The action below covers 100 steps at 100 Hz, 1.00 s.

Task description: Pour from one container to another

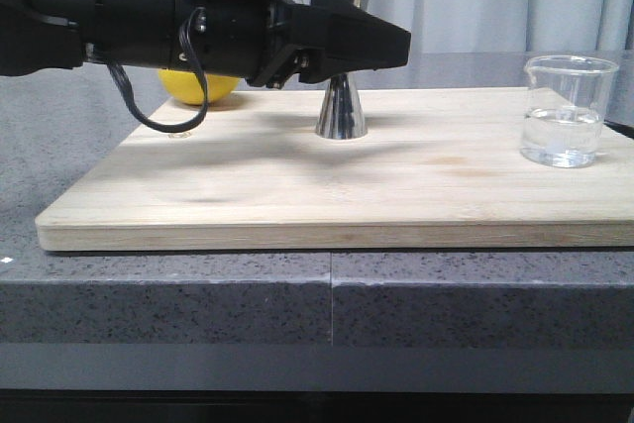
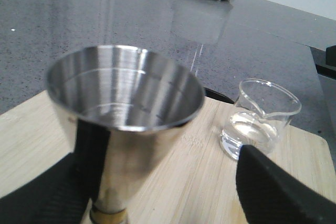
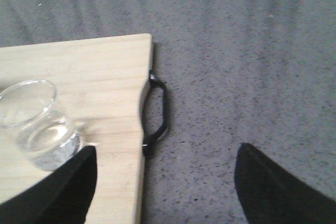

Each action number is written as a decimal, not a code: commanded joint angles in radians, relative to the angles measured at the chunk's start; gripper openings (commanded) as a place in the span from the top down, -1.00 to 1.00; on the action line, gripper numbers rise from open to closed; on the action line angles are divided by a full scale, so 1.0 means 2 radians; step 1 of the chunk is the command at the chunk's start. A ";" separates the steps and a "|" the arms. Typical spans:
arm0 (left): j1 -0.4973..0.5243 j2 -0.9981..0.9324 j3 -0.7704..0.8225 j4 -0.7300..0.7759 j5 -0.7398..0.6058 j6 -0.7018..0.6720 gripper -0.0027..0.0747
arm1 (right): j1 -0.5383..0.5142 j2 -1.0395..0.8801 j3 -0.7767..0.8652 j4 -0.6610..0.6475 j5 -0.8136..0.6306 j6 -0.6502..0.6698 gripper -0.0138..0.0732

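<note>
Jigger (image 1: pixel 341 106) stands upright, mouth skyward, between left pincer's (image 2: pixel 163 192) parted fingers; beaker (image 1: pixel 565 111) upright.

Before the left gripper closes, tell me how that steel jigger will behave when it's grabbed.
The jigger probably tips easily: it is tall, pinched to a narrow waist, and stands on a small flared foot. Its polished steel looks slick, so the left gripper may slide on the cone unless it clamps near the waist. It appears rigid and empty, likely light.

left hand (image 1: pixel 381 47): fingers spread | right hand (image 3: pixel 165 182): fingers spread
</note>
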 commanded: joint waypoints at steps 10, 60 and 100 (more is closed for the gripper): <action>0.001 -0.017 -0.013 -0.014 -0.031 -0.010 -0.39 | 0.058 0.005 0.004 -0.019 -0.070 -0.005 -0.46; 0.001 -0.017 -0.014 -0.014 -0.006 -0.010 -0.10 | 0.085 0.122 0.017 -0.031 -0.190 -0.005 -0.46; 0.001 -0.017 -0.014 -0.014 0.040 -0.010 0.24 | 0.085 0.155 0.017 -0.051 -0.235 -0.005 -0.46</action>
